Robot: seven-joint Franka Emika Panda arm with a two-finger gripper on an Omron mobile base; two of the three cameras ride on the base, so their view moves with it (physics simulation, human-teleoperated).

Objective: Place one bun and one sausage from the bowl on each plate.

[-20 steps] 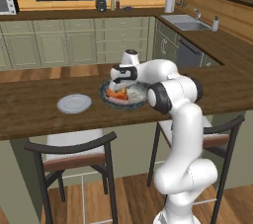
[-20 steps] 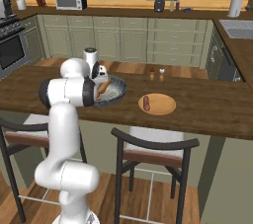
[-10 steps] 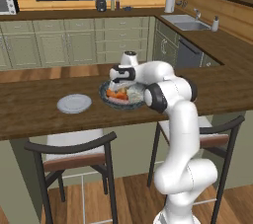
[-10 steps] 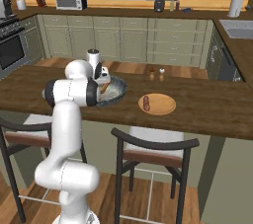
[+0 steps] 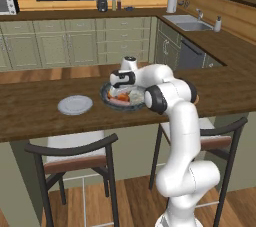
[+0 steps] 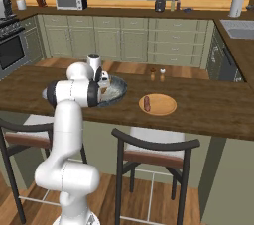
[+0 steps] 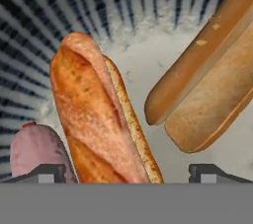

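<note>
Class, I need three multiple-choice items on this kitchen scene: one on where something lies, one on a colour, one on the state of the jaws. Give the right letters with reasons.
1. Where does the lone sausage lie?
A. on the tan-orange plate
B. on the pale grey plate
C. on a stool

2. What colour is the bowl?
A. bright red
B. speckled grey-blue
C. yellow

3. How do the jaws of the gripper stand?
A. shut on a bun
B. shut on a sausage
C. open

Answers: 1 A, the right base view shows it lying on the tan-orange plate. 2 B, its rim shows grey-blue beside the arm. 3 C, in the hand view the fingertips stand wide apart astride a bun, not gripping it.
</note>
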